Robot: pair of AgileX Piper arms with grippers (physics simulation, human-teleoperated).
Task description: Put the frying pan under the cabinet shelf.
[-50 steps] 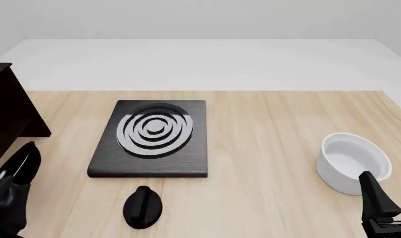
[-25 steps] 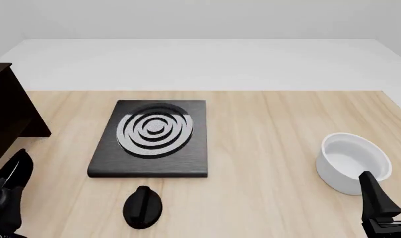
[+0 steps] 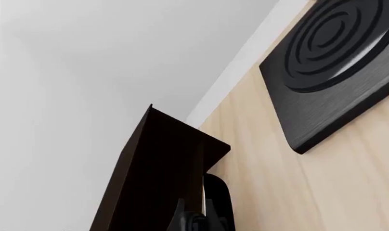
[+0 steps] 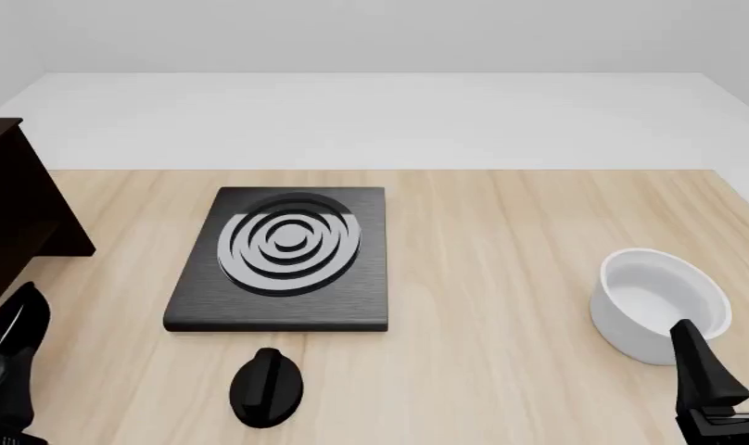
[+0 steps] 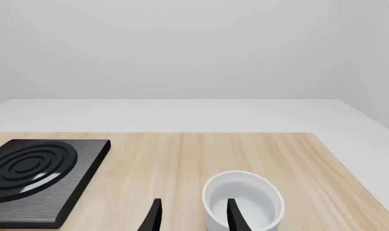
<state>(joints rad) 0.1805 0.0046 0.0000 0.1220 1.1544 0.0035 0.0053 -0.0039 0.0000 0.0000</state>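
Frying pan is black and rounded, and is held by the left end effector near the cabinet.

In the left wrist view, the dark brown cabinet [image 3: 162,168] is seen close by, standing on the pale wooden worktop [image 3: 259,159]. A rounded black form is seen just beside its lower edge; this is the frying pan. Only a scrap of the left end effector [image 3: 194,219] is shown, holding the pan. The black stove plate [image 3: 336,72] is seen further off.

In the front view, the cabinet [image 4: 10,222] is cut by the left edge. A black rounded shape, the frying pan held by the left end effector [image 4: 10,352], is seen just below it. The stove plate [image 4: 282,264] lies left of centre, with a black knob [image 4: 266,387] near its front edge. A white bowl [image 4: 662,301] stands at the right, just ahead of the right end effector [image 4: 727,348].

In the right wrist view, the right end effector [image 5: 191,214] is spread with nothing held; the bowl [image 5: 242,199] and the stove plate [image 5: 34,178] are seen beyond.
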